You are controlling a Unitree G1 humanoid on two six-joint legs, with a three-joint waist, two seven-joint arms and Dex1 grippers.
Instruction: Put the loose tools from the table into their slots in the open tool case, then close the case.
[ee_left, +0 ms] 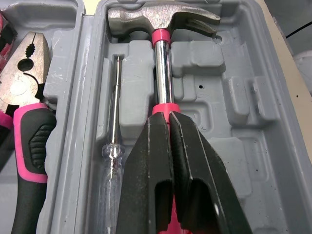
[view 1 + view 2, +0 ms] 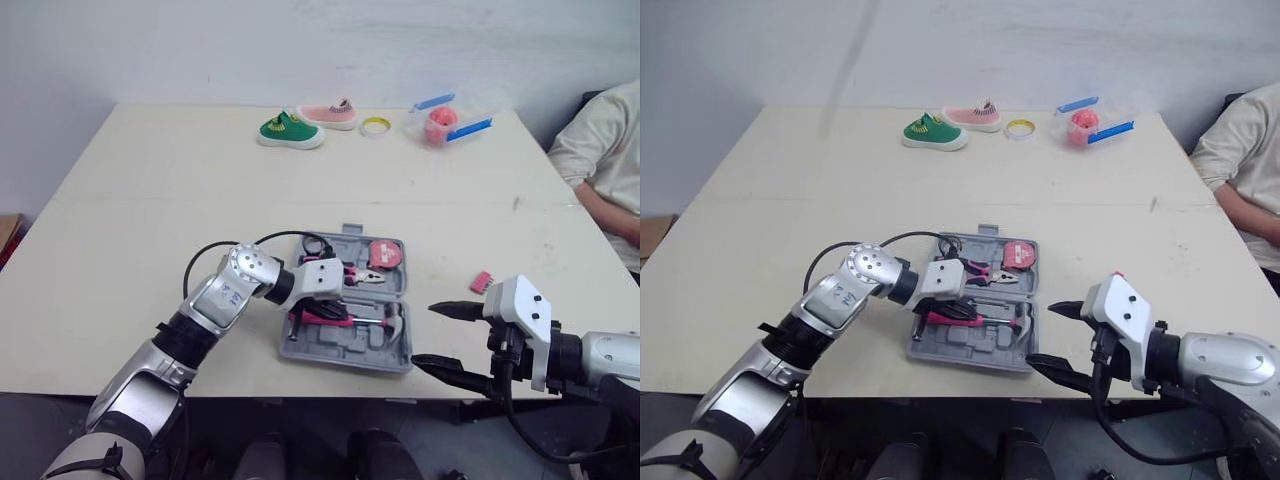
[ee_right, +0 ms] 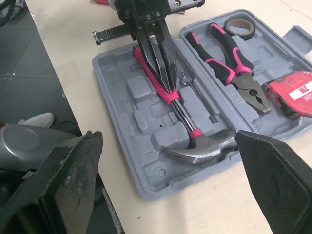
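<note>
Open tool case (image 3: 141,122) holds hammer (image 3: 195,141), pliers (image 3: 234,68) and screwdriver (image 1: 114,146). Left gripper (image 1: 168,114) is pinched closed, resting atop the hammer's handle. Right gripper (image 2: 425,335), lower right, gapes empty.

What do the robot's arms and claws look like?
The left arm and right arm are shiny silver with black joints, each ending in a boxy white wrist block with a black cable looping beside it. The left claw and right claw each have two long, pointed black fingers.

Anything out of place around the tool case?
One small pink piece lies loose on the beige table, right of the open grey plastic tool case, near the right gripper. Nothing else looks spilled or damaged.
</note>
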